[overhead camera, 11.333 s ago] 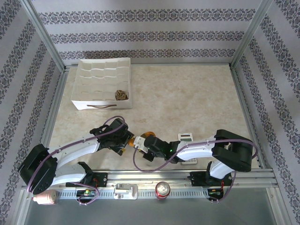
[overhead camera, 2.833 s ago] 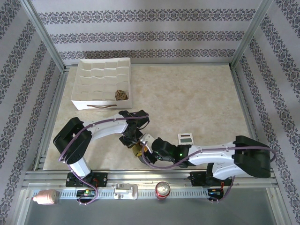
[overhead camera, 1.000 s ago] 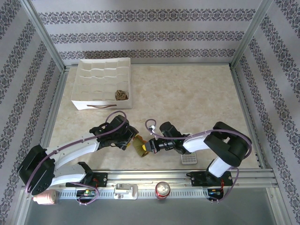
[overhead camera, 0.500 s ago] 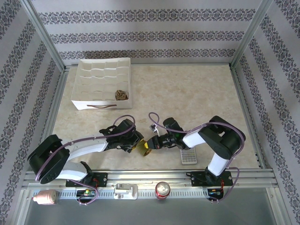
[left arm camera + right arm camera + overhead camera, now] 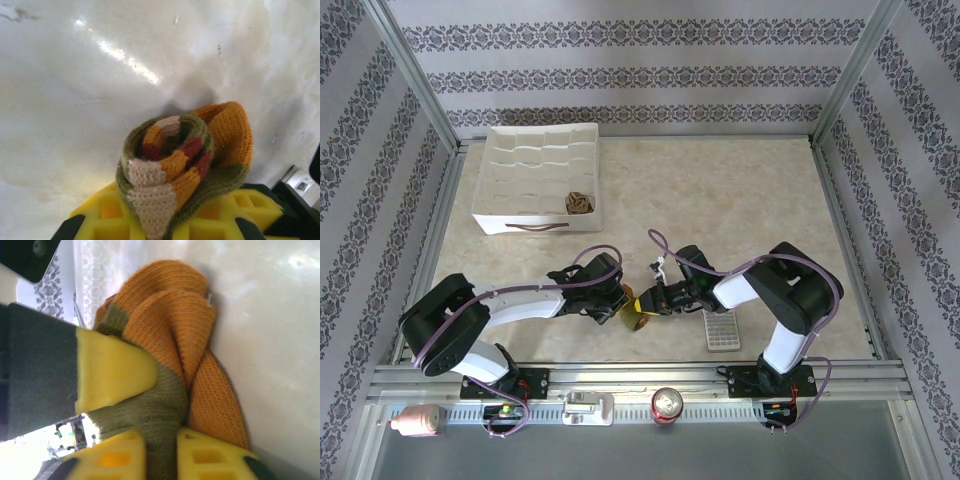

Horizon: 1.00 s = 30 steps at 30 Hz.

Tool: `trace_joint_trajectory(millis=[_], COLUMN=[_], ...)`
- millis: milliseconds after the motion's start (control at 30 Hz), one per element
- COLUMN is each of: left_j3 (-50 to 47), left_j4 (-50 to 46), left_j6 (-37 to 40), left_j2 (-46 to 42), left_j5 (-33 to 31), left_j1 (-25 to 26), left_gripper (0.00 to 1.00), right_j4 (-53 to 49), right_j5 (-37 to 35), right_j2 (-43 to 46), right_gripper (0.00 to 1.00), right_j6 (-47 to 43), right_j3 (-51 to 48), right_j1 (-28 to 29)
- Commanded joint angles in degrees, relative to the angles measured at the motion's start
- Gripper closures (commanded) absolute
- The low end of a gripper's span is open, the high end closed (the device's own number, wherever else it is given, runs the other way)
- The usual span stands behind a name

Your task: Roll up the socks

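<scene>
Socks, two: olive-orange sock roll [image 5: 185, 160] clamped by left hand [image 5: 619, 303] and right hand [image 5: 161, 442]; argyle sock [image 5: 579, 203] in tray [image 5: 495, 222].

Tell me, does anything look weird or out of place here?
The green sock looks only partly rolled. Odd bits: a drink can standing on the near rail and a keypad gadget lying by the right arm.

The left arm [image 5: 515, 300] and right arm [image 5: 748, 284] wore white shells over black joints, with purple cables [image 5: 656, 241] looping alongside. The left pincer [image 5: 618, 304] and right pincer [image 5: 650, 303] had black bodies and yellow, hollow-celled fingers [image 5: 112, 220].
</scene>
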<state>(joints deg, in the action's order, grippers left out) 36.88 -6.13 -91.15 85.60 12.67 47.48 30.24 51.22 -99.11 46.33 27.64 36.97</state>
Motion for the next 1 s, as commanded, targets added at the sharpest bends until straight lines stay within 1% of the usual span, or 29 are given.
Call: trace_joint_trajectory(millis=[0,67,100,167,233,267,367,467,533,633,700,800,967], left_j3=[-5.2,-5.3,-4.6,-3.5,-2.9,-2.6,-1.9,-1.2,0.4,3.2,4.4,5.6,7.4], left_j4=[-3.0,-3.8,-5.2,-6.7,-6.7,-6.3,-5.2,-3.7,-4.7,-7.9,-9.5,-10.5,-11.1], left_j6=[-4.5,-4.6,-4.0,-3.0,-3.0,-3.1,-3.7,-4.7,-4.3,-2.7,-2.3,-2.3,-2.8], left_j2=[2.8,1.0,0.5,0.3,0.8,1.3,2.3,2.8,2.6,1.9,1.4,1.0,-0.1], left_j5=[2.9,3.4,3.6,5.0,6.6,7.4,8.7,10.1,10.8,12.0,13.4,15.6,17.0], left_j1=[0.5,-1.5,-2.6,-4.3,-5.4,-5.7,-6.5,-8.0,-9.1,-10.8,-11.9,-13.1,-15.2], left_gripper=[1.00,1.00,1.00,1.00,1.00,1.00,1.00,1.00,1.00,1.00,1.00,1.00,1.00], right_j4=[-16.2,-21.6,-21.8,-19.0,-17.1,-16.7,-15.9,-15.0,-13.6,-11.0,-7.0,0.1,5.0], right_j5=[-12.2,-15.4,-15.4,-15.1,-15.6,-15.9,-16.4,-16.9,-18.4,-19.0,-19.7,-20.9,-22.3], right_j2=[3.7,8.5,11.2,15.4,18.9,20.7,24.0,25.3,25.5,23.1,20.8,17.6,13.7], right_gripper=[0.62,0.49,0.43,0.31,0.24,0.21,0.18,0.17,0.15,0.13,0.13,0.13,0.12], right_j6=[3.3,9.2,11.7,18.8,24.4,26.8,32.8,37.3,39.8,41.8,43.3,46.3,49.0], right_j3=[0.5,1.0,0.4,-1.7,-3.5,-4.1,-5.3,-6.1,-6.4,-5.5,-4.9,-3.4,0.7], right_j1=[0.0,-0.3,-0.3,0.5,2.0,2.9,5.4,6.9,7.8,8.9,9.5,9.7,10.3])
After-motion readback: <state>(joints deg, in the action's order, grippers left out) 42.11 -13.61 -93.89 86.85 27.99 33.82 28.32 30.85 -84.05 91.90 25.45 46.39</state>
